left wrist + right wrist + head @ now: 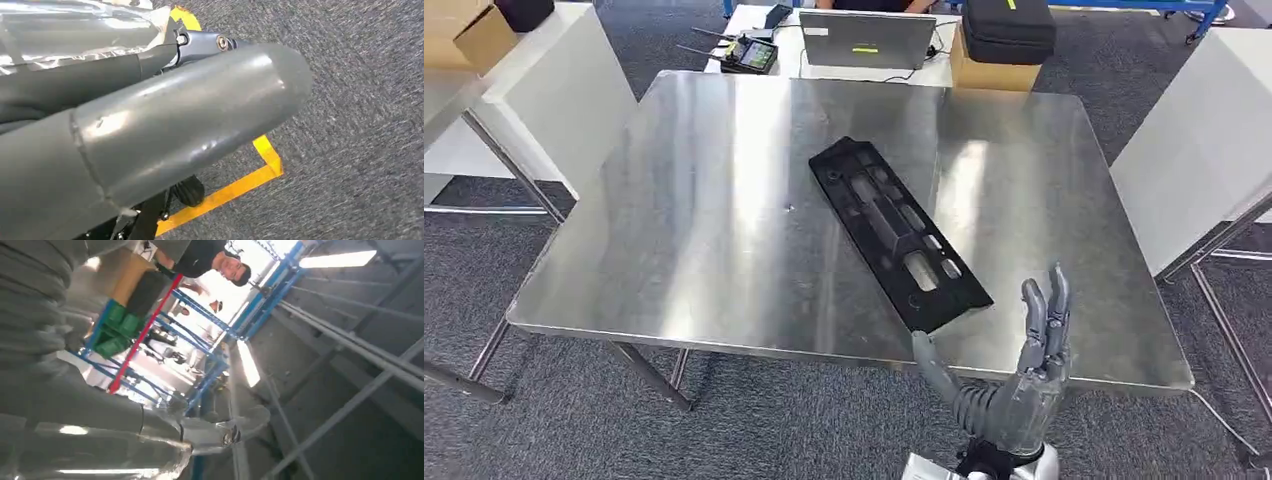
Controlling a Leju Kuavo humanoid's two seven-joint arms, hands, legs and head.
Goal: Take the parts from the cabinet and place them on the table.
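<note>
Steel table [724, 200] carried your black part [894, 232], lying flat and slantwise near the middle, its near end close to the front edge. Your right hand [1019, 375] stood upright just beyond that edge, fingers straight and apart, thumb out, holding nothing and clear of the part. Your left hand [150, 130] hung over grey carpet [360, 125] by yellow tape [240, 187]; I couldn't tell its fingers' state.
</note>
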